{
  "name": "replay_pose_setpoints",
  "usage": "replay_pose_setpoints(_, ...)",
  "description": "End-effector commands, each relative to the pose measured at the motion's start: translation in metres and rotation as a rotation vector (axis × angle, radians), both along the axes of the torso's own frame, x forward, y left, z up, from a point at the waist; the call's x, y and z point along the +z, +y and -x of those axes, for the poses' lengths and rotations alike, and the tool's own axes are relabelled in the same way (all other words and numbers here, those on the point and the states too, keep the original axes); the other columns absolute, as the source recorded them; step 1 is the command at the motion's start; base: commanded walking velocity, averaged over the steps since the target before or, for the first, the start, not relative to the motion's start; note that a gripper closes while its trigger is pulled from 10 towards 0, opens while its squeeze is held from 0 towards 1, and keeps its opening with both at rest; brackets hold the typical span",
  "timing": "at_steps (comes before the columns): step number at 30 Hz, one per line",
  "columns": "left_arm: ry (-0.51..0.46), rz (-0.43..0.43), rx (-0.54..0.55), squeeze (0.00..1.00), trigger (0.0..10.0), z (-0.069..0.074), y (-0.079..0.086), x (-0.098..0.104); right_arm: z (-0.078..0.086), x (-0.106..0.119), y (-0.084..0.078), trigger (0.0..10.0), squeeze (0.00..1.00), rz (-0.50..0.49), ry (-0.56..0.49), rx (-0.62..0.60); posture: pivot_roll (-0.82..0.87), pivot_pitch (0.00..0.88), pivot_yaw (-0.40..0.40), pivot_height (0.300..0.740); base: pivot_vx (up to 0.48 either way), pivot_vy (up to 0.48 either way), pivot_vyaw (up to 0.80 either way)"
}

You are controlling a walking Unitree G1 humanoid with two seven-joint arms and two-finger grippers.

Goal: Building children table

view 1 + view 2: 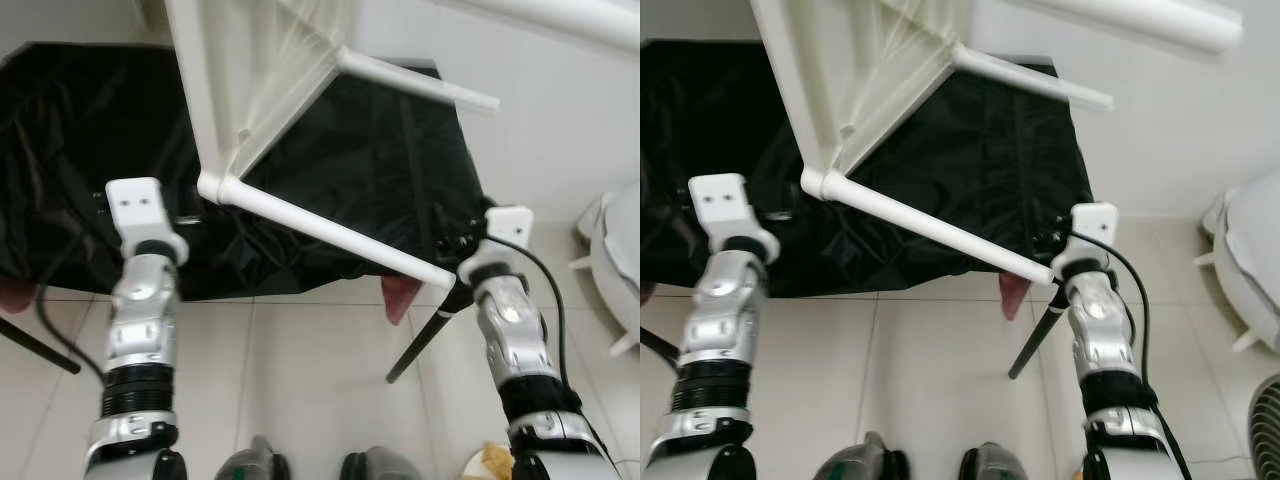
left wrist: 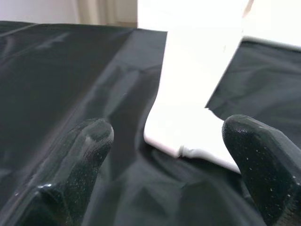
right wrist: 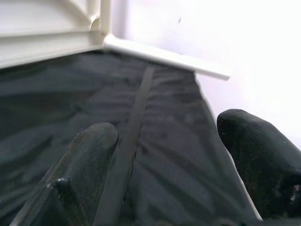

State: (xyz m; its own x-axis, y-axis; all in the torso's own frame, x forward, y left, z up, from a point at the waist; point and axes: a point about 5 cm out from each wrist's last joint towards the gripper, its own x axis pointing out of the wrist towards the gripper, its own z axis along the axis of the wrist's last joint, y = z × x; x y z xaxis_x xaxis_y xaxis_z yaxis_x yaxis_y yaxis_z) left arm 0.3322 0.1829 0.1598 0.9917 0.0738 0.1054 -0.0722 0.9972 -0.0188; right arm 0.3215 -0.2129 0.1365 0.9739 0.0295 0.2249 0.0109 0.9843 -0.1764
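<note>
A work surface draped in crinkled black cloth (image 1: 400, 170) fills the middle, standing on thin black legs (image 1: 425, 340), one slanting down just beside the right gripper. Beneath lies a floor of large pale tiles (image 1: 290, 390) with fine grout lines. A plain white wall (image 1: 560, 140) rises beyond the right gripper; lighting is soft and even
</note>
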Motion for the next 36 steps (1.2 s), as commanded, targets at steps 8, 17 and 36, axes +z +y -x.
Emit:
replay_pose_setpoints(8, 0.018, -0.007, 0.030, 0.00, 10.0, 0.0015, 0.0110, -0.0021, -0.0013, 0.0018, 0.0037, 10.0, 0.00, -0.003, -0.010, 0.005, 0.05, 0.037, -0.034, 0.740, 0.000, 0.356, 0.00)
replay_pose_setpoints(17, 0.014, -0.021, 0.039, 0.00, 10.0, 0.0015, 0.0112, -0.0015, -0.0019, 0.0019, 0.0035, 10.0, 0.00, 0.002, -0.010, 0.007, 0.05, 0.038, -0.036, 0.740, 0.000, 0.158, 0.00)
replay_pose_setpoints(36, -0.005, -0.060, 0.035, 0.00, 10.0, 0.0023, 0.0095, 0.0010, -0.0056, 0.0043, 0.0057, 10.0, 0.00, 0.018, -0.013, 0.023, 0.06, 0.023, -0.049, 0.740, 0.000, 0.000, 0.00)
